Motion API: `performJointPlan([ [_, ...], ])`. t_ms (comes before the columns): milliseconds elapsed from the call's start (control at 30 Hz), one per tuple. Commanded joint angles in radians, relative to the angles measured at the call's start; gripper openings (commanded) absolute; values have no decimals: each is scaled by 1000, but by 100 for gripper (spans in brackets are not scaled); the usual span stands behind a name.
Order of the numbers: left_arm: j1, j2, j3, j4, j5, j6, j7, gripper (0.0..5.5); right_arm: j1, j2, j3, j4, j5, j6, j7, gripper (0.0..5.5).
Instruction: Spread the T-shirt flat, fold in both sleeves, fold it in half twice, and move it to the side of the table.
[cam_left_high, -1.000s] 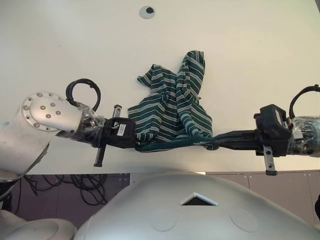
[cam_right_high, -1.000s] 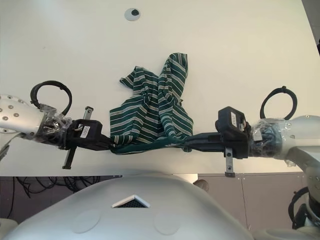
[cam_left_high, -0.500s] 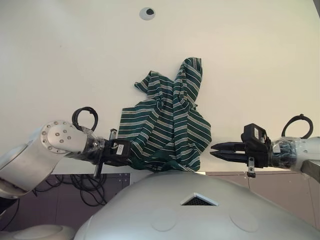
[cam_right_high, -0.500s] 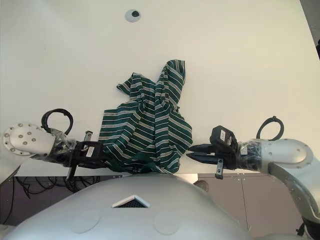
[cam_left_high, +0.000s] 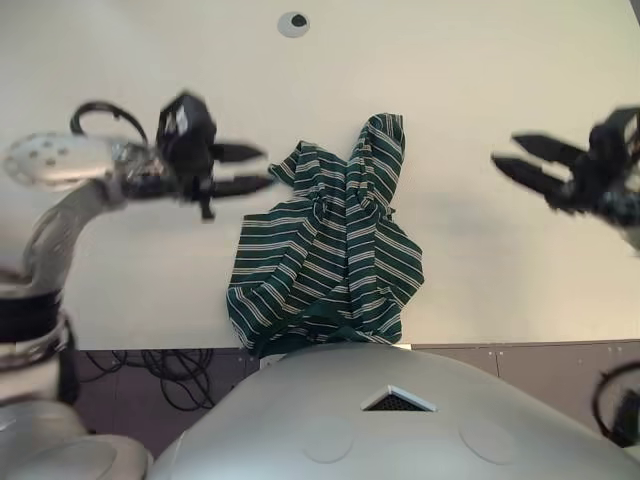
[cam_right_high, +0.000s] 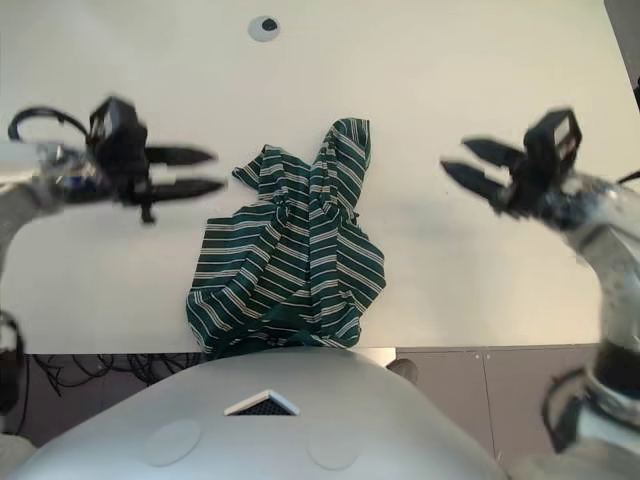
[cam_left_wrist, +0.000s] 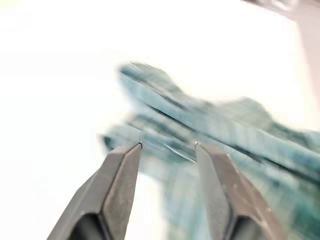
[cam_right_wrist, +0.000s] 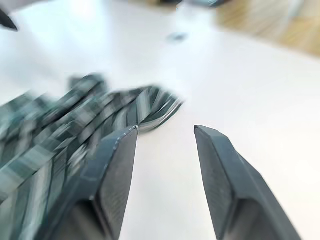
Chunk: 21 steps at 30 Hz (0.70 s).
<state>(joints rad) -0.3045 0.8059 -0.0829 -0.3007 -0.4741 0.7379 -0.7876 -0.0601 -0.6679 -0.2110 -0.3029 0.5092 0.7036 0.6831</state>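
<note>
On the left, our left gripper hangs over the table. Its two fingers are apart and empty, pointing at the far left corner of the T-shirt and stopping just short of it. A second ago it was low at the near edge, clamped on the hem. It has since let go and swung up and away from us.

In the middle, the green striped T-shirt lies crumpled on the table. It has been dragged nearer to us. Its near hem, which was stretched taut between both grippers, now lies slack at the table's near edge, and we cannot tell how much hangs over. The far part is bunched, with one twisted tongue of cloth reaching toward the small round disc, though well apart from it.

On the right, our right gripper is raised over bare table, well to the right of the shirt. Its fingers are spread and hold nothing. Half a second ago it had already released the hem near the edge, and it has since moved farther out.

We judge that the pull on the hem is finished but the spreading is not. No sleeve lies flat, and the body is folded over itself. Both grippers look placed to take the far part next, likely shoulders or sleeves, and draw it outward.
</note>
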Motion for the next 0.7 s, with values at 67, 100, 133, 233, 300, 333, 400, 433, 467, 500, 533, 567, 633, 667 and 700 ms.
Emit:
performJointPlan([
  [67, -128, -83, -232, 380, 357, -318, 68, 194, -315, 190, 241, 448, -205, -148, -73, 206],
  [100, -138, -95, -256, 436, 387, -378, 41, 194, -361, 221, 249, 534, -217, -178, -69, 206],
  [133, -143, -107, -261, 472, 390, -412, 11, 194, -389, 235, 262, 597, -238, -213, -69, 206],
  [233, -147, -129, -181, 501, 257, -401, -153, 194, -418, 266, 264, 691, -258, -272, -55, 206],
  [300, -164, -117, -142, 547, 199, -398, -256, 194, -405, 270, 258, 698, -264, -286, -53, 206],
  [333, -173, -112, -131, 570, 178, -387, -300, 194, -396, 270, 254, 693, -263, -288, -53, 206],
  [400, -188, -96, -140, 611, 186, -389, -376, 194, -379, 267, 251, 672, -261, -284, -52, 206],
  [433, -193, -90, -152, 621, 194, -389, -414, 194, -370, 266, 251, 658, -260, -278, -54, 206],
  [467, -198, -90, -165, 632, 208, -399, -437, 194, -361, 265, 250, 643, -258, -271, -54, 206],
  [500, -200, -96, -180, 645, 226, -414, -453, 194, -354, 265, 251, 628, -256, -264, -53, 206],
  [533, -200, -104, -192, 659, 245, -434, -462, 194, -348, 266, 253, 617, -254, -259, -52, 206],
  [567, -200, -111, -198, 669, 259, -448, -466, 194, -342, 268, 255, 606, -253, -253, -51, 206],
  [633, -188, -117, -208, 681, 273, -462, -489, 194, -341, 273, 262, 601, -254, -247, -48, 206],
  [667, -183, -119, -210, 689, 282, -472, -493, 194, -343, 276, 266, 604, -257, -246, -46, 206],
  [700, -185, -123, -214, 708, 296, -488, -493, 194, -344, 276, 268, 606, -259, -246, -46, 206],
])
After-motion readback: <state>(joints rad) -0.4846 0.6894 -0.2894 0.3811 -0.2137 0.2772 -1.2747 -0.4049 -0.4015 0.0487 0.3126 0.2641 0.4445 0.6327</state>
